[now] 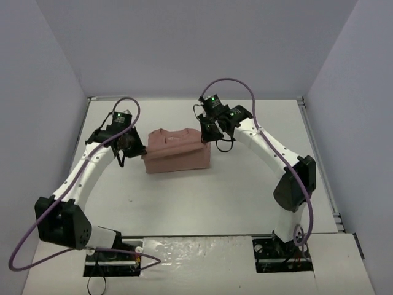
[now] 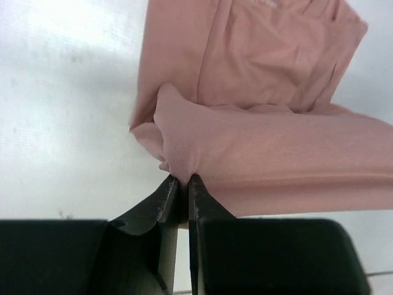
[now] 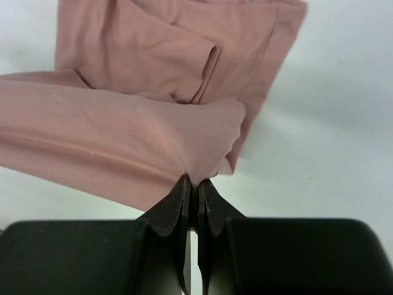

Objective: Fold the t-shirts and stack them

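Flat matte white tabletop [image 1: 245, 196], plain pale grey back wall [image 1: 196, 43] behind it, matching grey side panels at left [image 1: 31, 123] and right [image 1: 362, 123], thin metal rail [image 1: 319, 160] along the tabletop's right edge, glossy white board [image 1: 196, 252] across the near edge, small dark speck [image 1: 129, 201] on the tabletop.

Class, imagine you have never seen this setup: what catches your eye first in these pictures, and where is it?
A dusty-pink t-shirt, partly folded, lies near the middle of the white table, the only colour on it. The left claw pinches the shirt's left end and the right claw its right end, each shut on a bunched fold of cloth.
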You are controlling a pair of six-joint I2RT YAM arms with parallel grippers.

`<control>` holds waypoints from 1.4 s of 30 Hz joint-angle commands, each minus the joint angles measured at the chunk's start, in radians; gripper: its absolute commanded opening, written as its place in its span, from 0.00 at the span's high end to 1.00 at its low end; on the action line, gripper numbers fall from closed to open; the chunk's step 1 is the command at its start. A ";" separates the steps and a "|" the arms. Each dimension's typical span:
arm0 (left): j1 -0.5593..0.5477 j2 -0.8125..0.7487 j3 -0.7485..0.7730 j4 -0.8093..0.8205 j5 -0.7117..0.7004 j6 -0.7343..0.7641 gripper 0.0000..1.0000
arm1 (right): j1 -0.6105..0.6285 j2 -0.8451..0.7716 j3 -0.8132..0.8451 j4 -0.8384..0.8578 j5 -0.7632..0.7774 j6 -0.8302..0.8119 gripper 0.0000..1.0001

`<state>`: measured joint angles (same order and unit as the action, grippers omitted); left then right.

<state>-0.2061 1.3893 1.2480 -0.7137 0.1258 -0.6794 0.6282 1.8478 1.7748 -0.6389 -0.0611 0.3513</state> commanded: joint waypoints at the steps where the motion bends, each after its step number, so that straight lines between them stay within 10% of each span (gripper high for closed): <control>1: 0.053 0.139 0.130 0.051 -0.074 0.081 1.00 | -0.049 0.145 0.165 -0.061 0.015 -0.092 1.00; 15: 0.086 0.515 0.448 0.063 -0.028 0.146 0.82 | -0.138 0.346 0.313 -0.059 -0.012 -0.095 0.98; 26: 0.090 0.625 0.701 0.088 0.020 0.265 0.69 | -0.189 0.466 0.519 -0.056 -0.025 -0.091 0.67; 42: -0.004 0.341 0.316 0.396 0.305 0.241 0.68 | -0.200 0.295 0.373 0.127 -0.400 -0.240 0.64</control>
<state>-0.1743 1.6777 1.6052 -0.4330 0.3282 -0.4306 0.4271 2.2029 2.1897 -0.6152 -0.2533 0.1462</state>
